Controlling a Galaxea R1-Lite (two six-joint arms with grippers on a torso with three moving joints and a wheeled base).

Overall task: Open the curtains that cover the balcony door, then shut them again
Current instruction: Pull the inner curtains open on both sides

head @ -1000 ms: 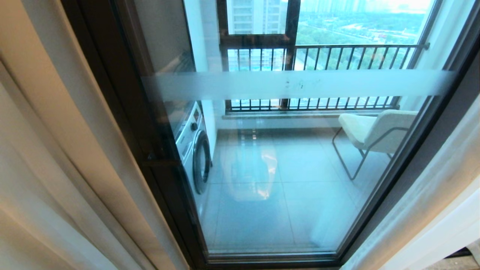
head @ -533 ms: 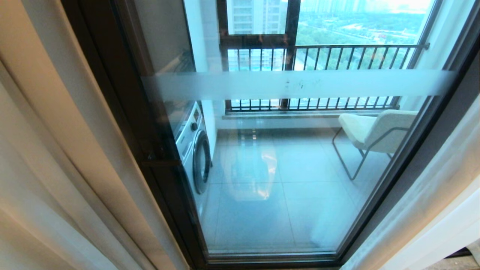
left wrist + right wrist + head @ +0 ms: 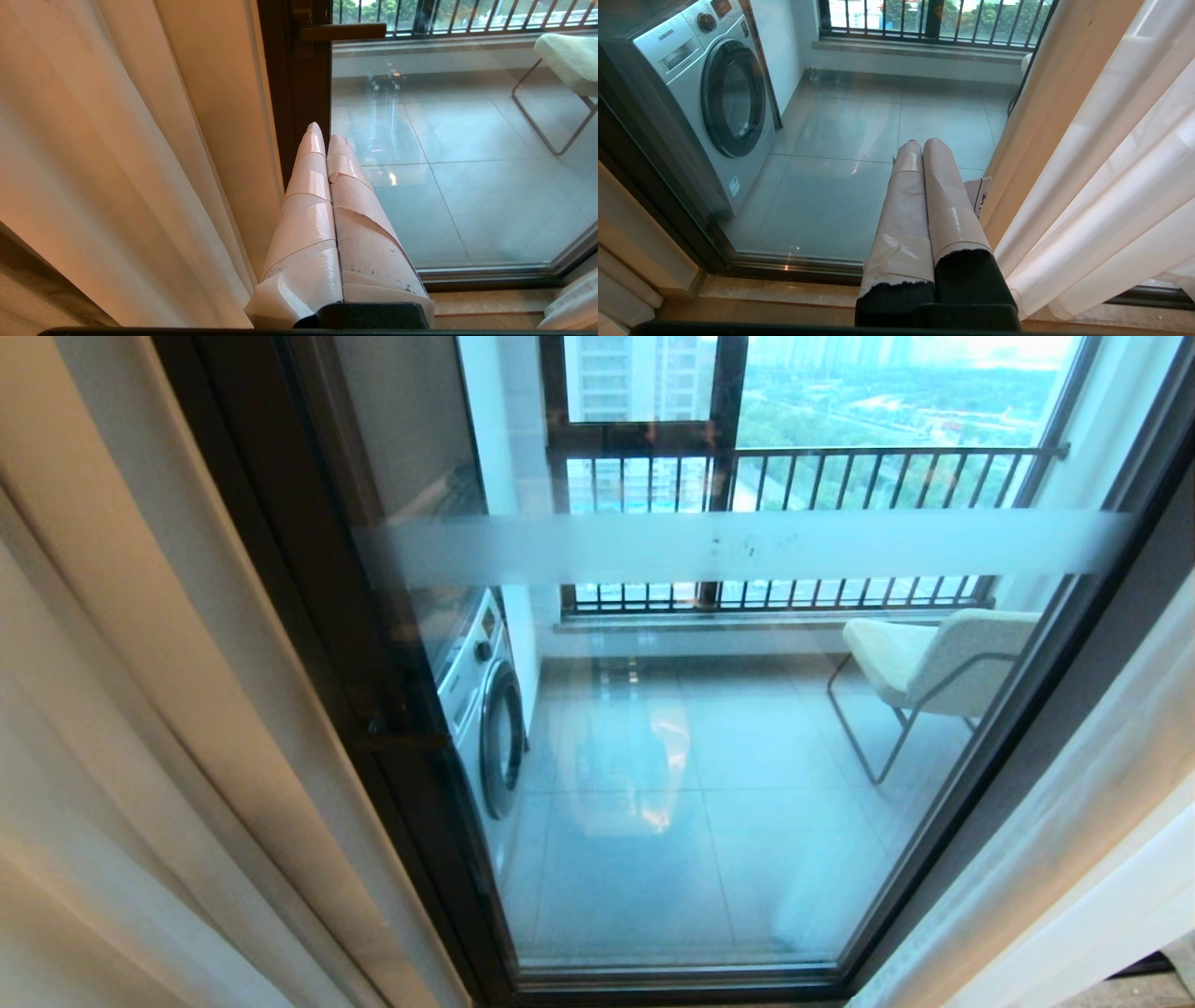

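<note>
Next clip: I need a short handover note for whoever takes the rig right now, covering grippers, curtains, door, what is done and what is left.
Left gripper: shut, empty, beside the left curtain, not touching it.
Right gripper: shut, empty, next to the right curtain, apart from it.
Curtains: drawn aside, one bunch at the left, one at the right.
Balcony door: glass uncovered, door closed; washing machine and chair visible through it.
Done: the curtains stand open.
Left: pull both panels back across the glass.
</note>
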